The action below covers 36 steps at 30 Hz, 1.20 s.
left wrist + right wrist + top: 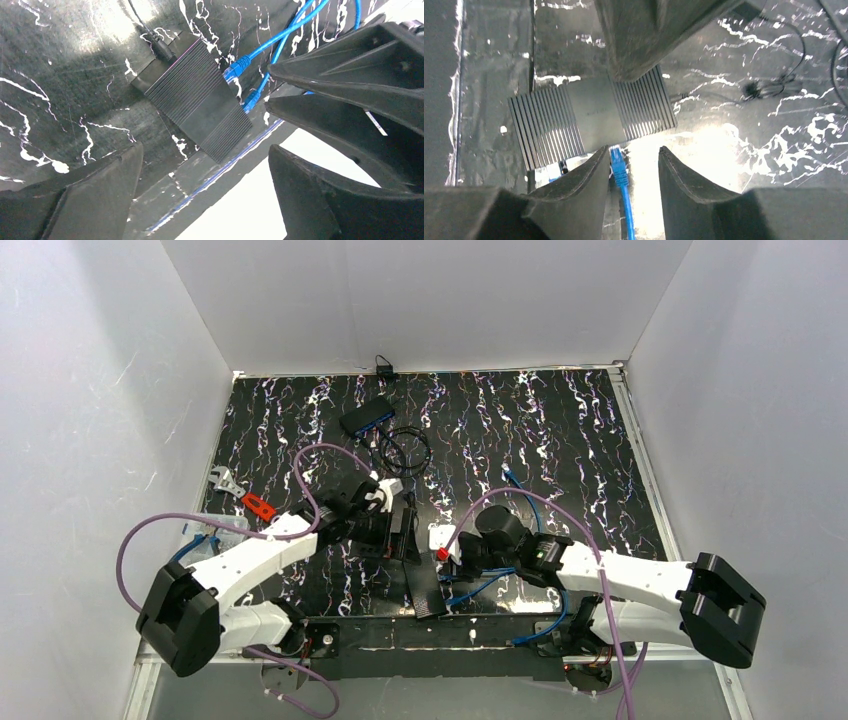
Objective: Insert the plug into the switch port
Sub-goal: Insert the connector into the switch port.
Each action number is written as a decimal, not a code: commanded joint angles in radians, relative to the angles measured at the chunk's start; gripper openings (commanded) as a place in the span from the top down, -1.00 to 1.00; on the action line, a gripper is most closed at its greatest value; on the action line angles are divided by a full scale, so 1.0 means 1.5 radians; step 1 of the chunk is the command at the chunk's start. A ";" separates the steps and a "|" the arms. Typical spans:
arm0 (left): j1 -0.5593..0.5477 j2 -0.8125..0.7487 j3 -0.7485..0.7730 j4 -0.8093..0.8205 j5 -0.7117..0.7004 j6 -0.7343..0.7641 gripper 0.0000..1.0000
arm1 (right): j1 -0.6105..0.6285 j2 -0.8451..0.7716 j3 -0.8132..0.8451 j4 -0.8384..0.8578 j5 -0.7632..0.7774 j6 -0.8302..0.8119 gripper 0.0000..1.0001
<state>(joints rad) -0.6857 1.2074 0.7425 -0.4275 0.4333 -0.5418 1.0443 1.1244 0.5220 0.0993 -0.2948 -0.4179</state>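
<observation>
Blue plug (617, 161) btwn right tool (633, 152) jaws, at switch (591, 117).

Both arms reach forward from their bases and angle in toward each other, so the two wrists sit close together near the middle. The left arm (255, 558) slants up and to the right, and the left gripper (392, 522) at its end has its jaws spread wide, the fingers (90, 200) standing well apart in the wrist view. The right arm (625, 575) stretches leftward, low and nearly level. The right gripper (452, 552) is parted too (less widely than the left), with a clear gap between its fingers (689, 195).
</observation>
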 commanded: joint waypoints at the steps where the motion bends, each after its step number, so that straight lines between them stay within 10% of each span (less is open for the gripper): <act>1: -0.003 -0.039 -0.029 -0.020 -0.028 -0.047 -0.96 | -0.002 0.001 0.024 -0.064 0.033 -0.024 0.04; 36: -0.002 0.051 -0.108 0.143 0.054 -0.126 -0.92 | -0.035 0.112 0.021 -0.034 -0.053 -0.128 -0.05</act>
<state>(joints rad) -0.6857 1.2662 0.5945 -0.2320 0.4854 -0.7268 0.9959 1.2729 0.5358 -0.0021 -0.3618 -0.6006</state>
